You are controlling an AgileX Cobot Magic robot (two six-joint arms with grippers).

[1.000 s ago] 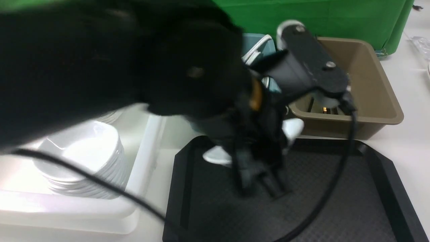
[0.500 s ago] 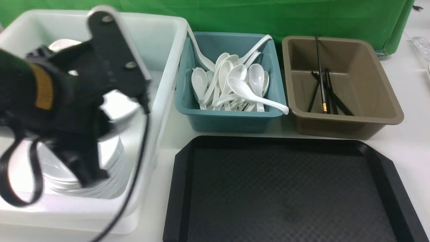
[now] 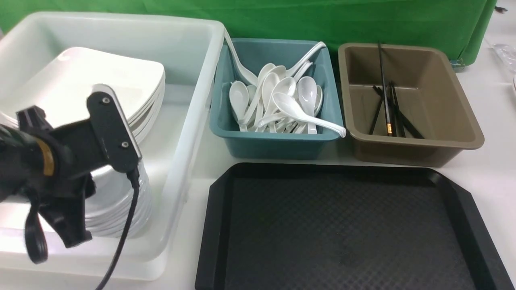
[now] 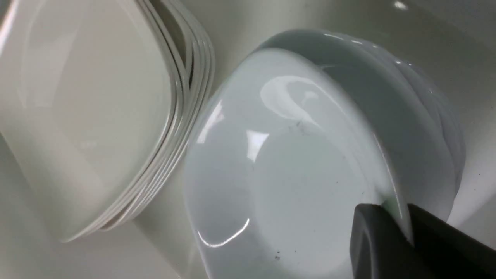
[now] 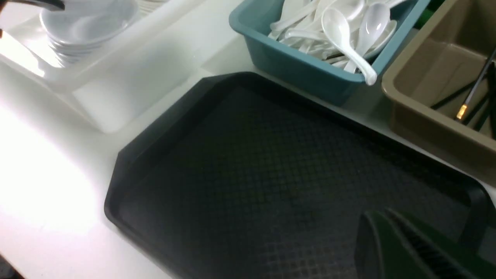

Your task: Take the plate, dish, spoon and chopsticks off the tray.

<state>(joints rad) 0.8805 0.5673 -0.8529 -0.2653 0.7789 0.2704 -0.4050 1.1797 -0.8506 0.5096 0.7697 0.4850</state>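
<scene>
Left wrist view: the left gripper pinches the dish at its rim, one finger inside, one outside, above the stacked dishes in the white bin at the worktop's left edge. Glossy, rigid, breakable, probably slippery; the rim is the sensible hold.

Matt black plastic tray with cross-hatched floor; glossy white dish; smooth teal plastic bin.
</scene>
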